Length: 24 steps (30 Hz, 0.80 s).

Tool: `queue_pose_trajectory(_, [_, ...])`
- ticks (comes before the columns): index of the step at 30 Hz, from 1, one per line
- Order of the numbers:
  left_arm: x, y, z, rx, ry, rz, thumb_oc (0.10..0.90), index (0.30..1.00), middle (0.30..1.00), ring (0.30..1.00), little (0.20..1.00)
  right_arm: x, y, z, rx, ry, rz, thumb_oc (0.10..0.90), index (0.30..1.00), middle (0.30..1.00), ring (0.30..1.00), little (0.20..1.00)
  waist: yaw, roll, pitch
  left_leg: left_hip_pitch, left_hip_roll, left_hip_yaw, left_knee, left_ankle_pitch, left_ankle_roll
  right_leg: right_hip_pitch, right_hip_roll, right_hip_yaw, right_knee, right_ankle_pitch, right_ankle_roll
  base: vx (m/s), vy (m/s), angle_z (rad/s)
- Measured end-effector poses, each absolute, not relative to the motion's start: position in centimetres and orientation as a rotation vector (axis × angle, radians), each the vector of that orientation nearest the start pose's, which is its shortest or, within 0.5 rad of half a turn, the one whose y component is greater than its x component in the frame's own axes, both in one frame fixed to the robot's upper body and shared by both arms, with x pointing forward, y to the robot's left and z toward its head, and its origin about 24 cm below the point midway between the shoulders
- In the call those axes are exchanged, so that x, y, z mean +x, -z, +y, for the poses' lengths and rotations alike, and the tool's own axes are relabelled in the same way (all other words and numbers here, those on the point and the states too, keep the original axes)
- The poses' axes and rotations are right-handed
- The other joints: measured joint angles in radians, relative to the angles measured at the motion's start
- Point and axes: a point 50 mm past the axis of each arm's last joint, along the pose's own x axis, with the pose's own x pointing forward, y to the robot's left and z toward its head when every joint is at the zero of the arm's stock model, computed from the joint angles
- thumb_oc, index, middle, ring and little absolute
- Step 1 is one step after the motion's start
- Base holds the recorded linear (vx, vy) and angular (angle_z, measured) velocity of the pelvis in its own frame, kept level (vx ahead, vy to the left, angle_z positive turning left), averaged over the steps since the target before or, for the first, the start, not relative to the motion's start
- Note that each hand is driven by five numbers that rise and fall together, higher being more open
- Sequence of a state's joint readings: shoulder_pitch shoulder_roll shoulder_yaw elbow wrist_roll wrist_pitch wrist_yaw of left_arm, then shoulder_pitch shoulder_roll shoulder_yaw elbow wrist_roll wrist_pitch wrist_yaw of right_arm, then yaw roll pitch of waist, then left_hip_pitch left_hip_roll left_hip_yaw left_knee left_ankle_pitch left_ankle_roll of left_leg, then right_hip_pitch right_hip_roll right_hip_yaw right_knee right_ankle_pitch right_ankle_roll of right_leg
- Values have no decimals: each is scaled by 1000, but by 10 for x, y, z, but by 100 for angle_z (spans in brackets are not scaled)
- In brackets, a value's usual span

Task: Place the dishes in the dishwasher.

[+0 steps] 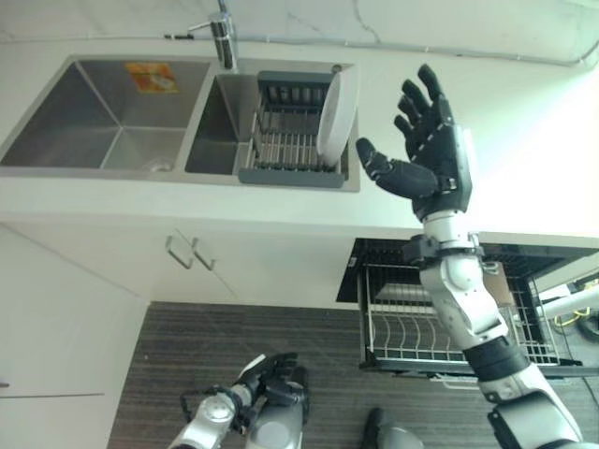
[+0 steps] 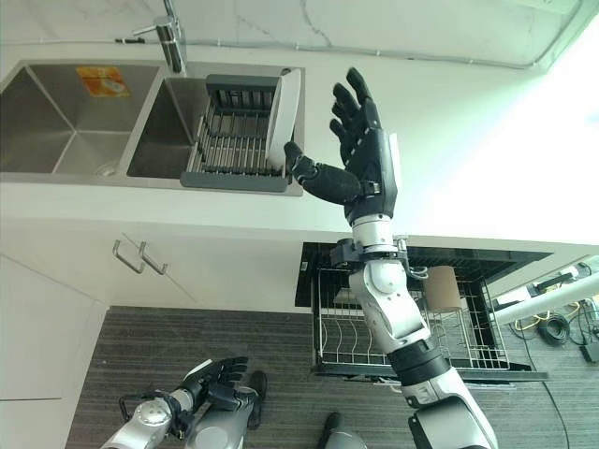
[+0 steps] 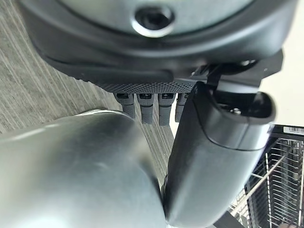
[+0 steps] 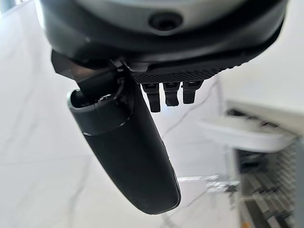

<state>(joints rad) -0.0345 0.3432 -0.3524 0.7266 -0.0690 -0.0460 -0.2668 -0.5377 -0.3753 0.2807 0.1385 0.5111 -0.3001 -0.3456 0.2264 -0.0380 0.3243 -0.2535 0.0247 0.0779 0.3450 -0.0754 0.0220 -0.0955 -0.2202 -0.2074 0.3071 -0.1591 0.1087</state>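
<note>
A white plate [image 1: 335,117] stands on edge at the right end of a grey dish rack [image 1: 281,175] in the right sink basin. My right hand [image 1: 435,154] is raised over the counter just right of the plate, open, fingers spread and thumb pointing toward it, not touching. In the right wrist view the plate [image 4: 247,133] shows past the thumb of my right hand [image 4: 128,152]. My left hand [image 1: 271,374] hangs low near the floor, open and holding nothing; its fingers [image 3: 152,107] show straight in the left wrist view. The dishwasher's lower rack [image 1: 412,327] is pulled out below the counter.
A double steel sink [image 1: 103,122] with a faucet [image 1: 223,37] is set into the white counter. Cabinet doors with two handles [image 1: 192,253] lie under the sink. A brownish cup [image 2: 449,285] sits in the pulled-out rack. Dark wood-look floor [image 1: 187,346] lies below.
</note>
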Motion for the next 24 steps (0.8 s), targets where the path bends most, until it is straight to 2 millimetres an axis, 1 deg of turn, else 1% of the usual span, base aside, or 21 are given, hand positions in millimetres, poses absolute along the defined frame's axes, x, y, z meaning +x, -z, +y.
queue_pose_trajectory(2, [190, 102, 187, 304, 458, 735, 800, 900, 900, 900, 900, 330, -175, -147, 193, 17, -513, 800, 900, 900, 900, 900, 5, 2, 9, -6, 0, -3, 3, 1, 2, -1, 0, -6, -4, 1, 0, 10, 4, 9])
queue_pose_trajectory(6, [198, 97, 183, 319, 474, 704, 800, 900, 900, 900, 900, 332, -185, -146, 206, 35, -542, 800, 900, 900, 900, 900, 17, 12, 44, -7, -2, -3, 8, 2, 3, -1, 0, -5, -4, 2, 1, 1, 26, -1])
queue_pose_trajectory(10, [199, 97, 181, 333, 474, 694, 800, 900, 900, 900, 900, 334, -193, -146, 216, 44, -565, 800, 900, 900, 900, 900, 21, 18, 49, -9, -11, -4, 9, -1, 7, 2, -7, -6, -9, 3, 2, 0, 9, 0])
queue_pose_trajectory(13, [204, 93, 176, 397, 484, 645, 800, 900, 900, 900, 900, 336, -207, -144, 225, 38, -605, 800, 900, 900, 900, 900, 24, 31, 62, -8, -12, -5, 11, -2, 8, 5, -9, -8, -10, 4, 4, 0, 0, 0])
queue_pose_trajectory(16, [205, 93, 175, 424, 485, 624, 800, 900, 900, 900, 900, 337, -215, -142, 228, 30, -628, 800, 900, 900, 900, 900, 23, 31, 62, -7, -11, -8, 13, -2, 8, 10, -8, -12, -11, 4, 4, 9, 7, 1])
queue_pose_trajectory(19, [205, 93, 175, 449, 482, 610, 800, 900, 900, 900, 900, 338, -218, -142, 233, 27, -634, 800, 900, 900, 900, 900, 24, 32, 62, -5, -12, -13, 15, -2, 8, 17, -9, -20, -11, 4, 4, 17, 15, 7])
queue_pose_trajectory(22, [206, 92, 174, 464, 483, 596, 800, 900, 900, 900, 900, 343, -218, -143, 257, 33, -608, 800, 900, 900, 900, 900, 25, 34, 62, -4, -13, -13, 18, -2, 8, 20, -11, -21, -10, 4, 4, 0, 0, 0])
queue_pose_trajectory(24, [206, 92, 172, 469, 489, 590, 800, 900, 900, 900, 900, 349, -216, -146, 271, 47, -577, 800, 900, 900, 900, 900, 26, 43, 63, -2, -15, -14, 20, -1, 9, 24, -13, -23, -11, 4, 4, 5, 5, 2])
